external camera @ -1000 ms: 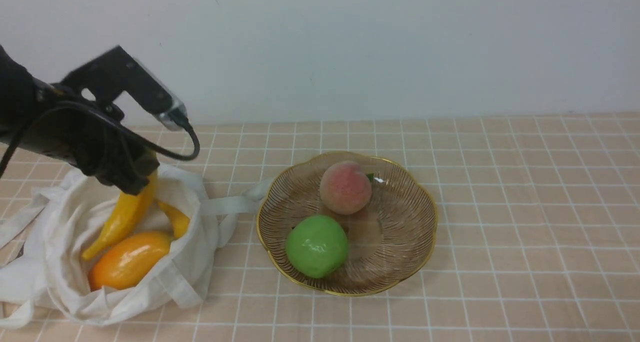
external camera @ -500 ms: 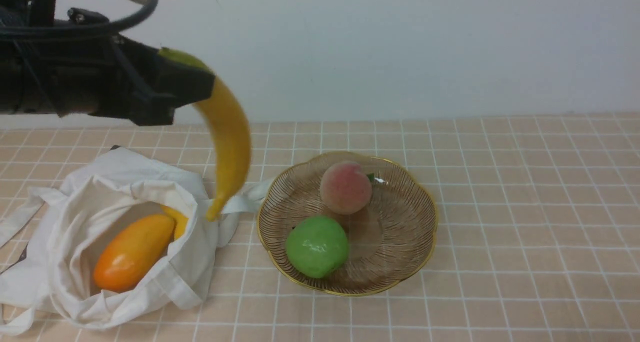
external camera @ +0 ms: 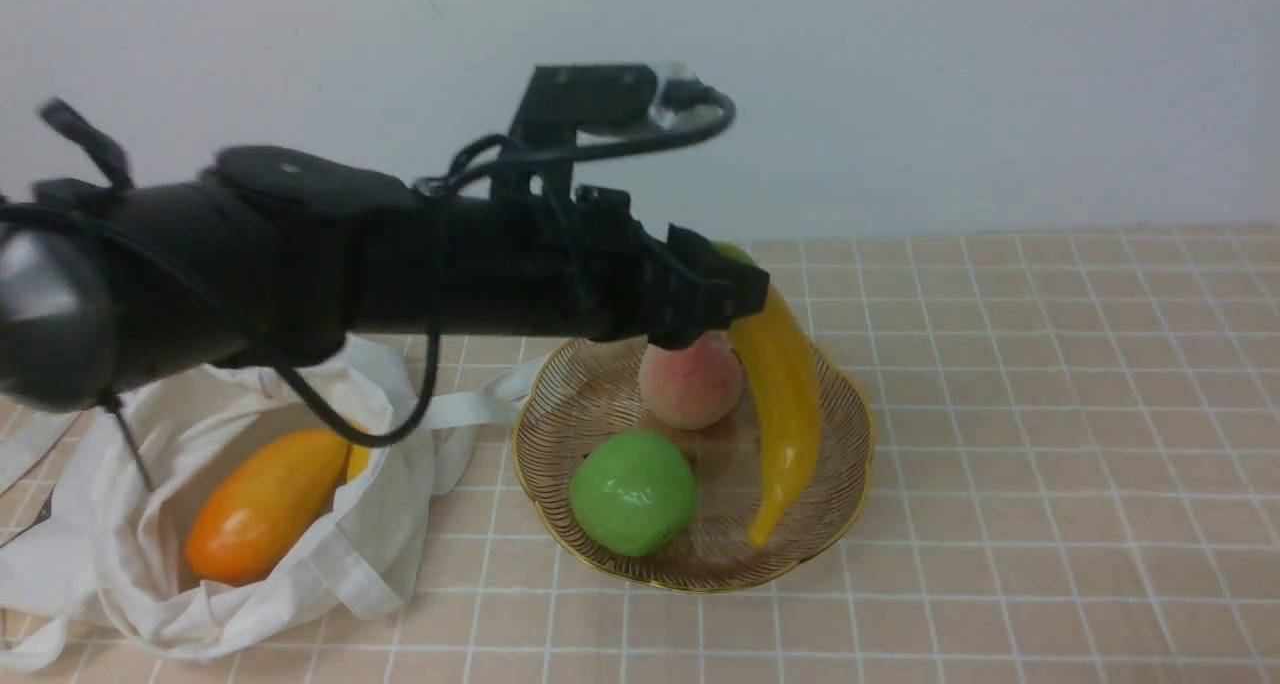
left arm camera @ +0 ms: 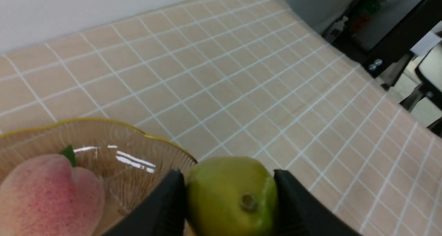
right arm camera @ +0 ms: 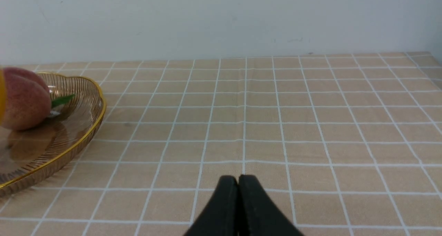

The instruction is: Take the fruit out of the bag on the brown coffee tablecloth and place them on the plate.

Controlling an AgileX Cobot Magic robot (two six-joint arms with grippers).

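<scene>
Banana [external camera: 790,404] hangs by its green stem end, clenched in the left claw [external camera: 735,289]. It curves down just beside the peach [external camera: 690,384], and its tip is low over the plate [external camera: 540,484] on the side toward the bench's right edge; whether the tip touches the dish I cannot tell. A green apple [external camera: 633,491] sits in the plate's near part on the brown coffee tablecloth [external camera: 1050,414], the bag [external camera: 370,564] lies toward the left edge with the mango [external camera: 265,504] inside, and the right claw [right arm camera: 238,186] is pressed closed on nothing.
</scene>
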